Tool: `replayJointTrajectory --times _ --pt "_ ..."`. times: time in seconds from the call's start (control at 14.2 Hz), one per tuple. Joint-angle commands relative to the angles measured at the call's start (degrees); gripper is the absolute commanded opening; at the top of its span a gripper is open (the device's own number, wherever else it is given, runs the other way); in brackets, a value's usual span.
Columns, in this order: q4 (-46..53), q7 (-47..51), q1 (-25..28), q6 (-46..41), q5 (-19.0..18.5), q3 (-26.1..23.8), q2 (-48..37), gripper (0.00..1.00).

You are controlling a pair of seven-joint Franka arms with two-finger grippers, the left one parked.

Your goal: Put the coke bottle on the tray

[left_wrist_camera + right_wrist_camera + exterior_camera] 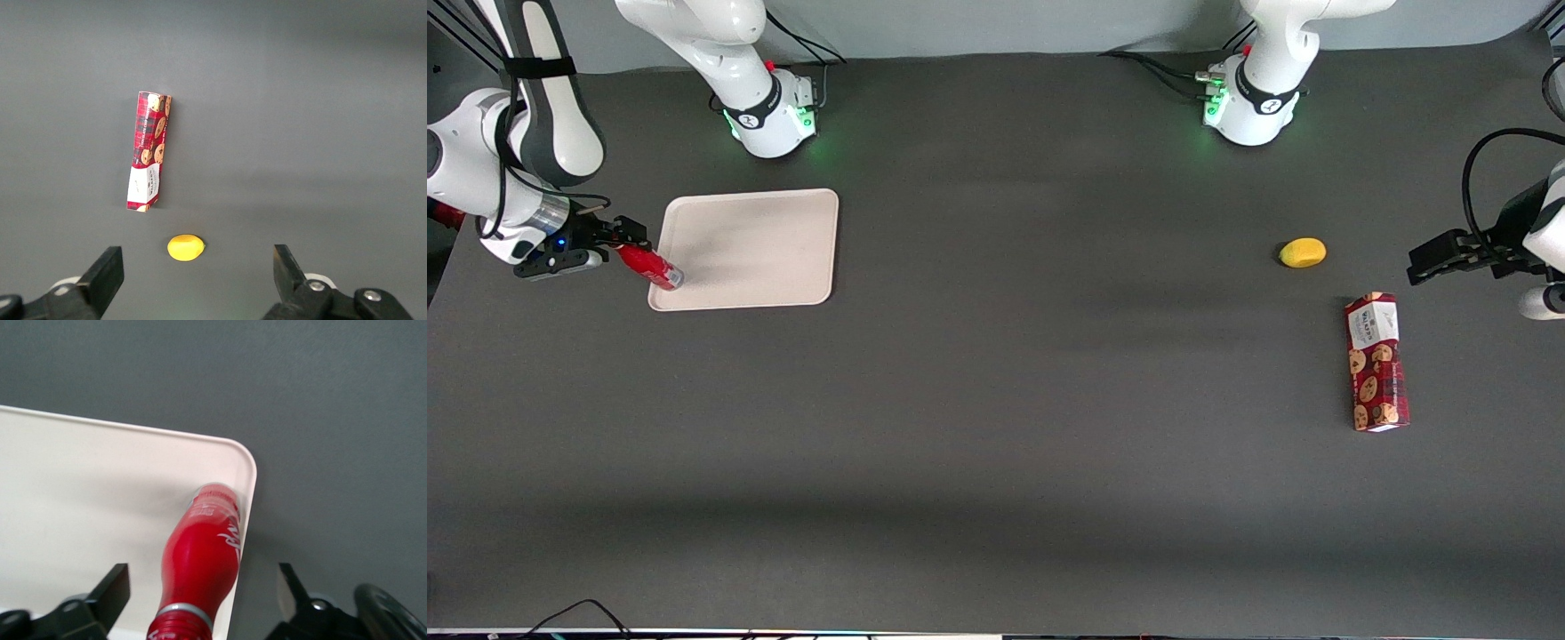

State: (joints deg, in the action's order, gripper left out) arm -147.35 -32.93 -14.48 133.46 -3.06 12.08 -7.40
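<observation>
Pincer (pixel 624 252) fingers spread (bottle neck between them) at the tray's (pixel 756 233) eight-o'clock corner, coke bottle (pixel 651 267) tilted, base on the tray.

My gripper (pixel 633 238), matt black with a brushed metal wrist collar, sits at the tray's (pixel 756 240) edge with its fingers spread. I see the coke bottle (pixel 203 553) there as glossy red, smooth, with highlights, its base silvery. The tray looks like smooth cream plastic, faintly satin. The table (pixel 996 462) under the tray is matt dark grey, cloth-like.
</observation>
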Motion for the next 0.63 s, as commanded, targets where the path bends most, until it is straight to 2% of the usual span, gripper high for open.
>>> replayJointTrajectory --times 0.0,0.28,0.42,0.56 --pt "6.96 2.78 0.06 -7.57 0.95 -2.92 -0.07 1.0" --pt "20.65 7.33 0.06 -21.36 0.95 -10.39 -0.6 1.0" --pt "29.36 13.12 0.15 -29.28 0.95 -15.74 0.19 1.0" --pt "35.17 20.15 0.15 -32.38 0.95 -21.11 0.45 1.0"
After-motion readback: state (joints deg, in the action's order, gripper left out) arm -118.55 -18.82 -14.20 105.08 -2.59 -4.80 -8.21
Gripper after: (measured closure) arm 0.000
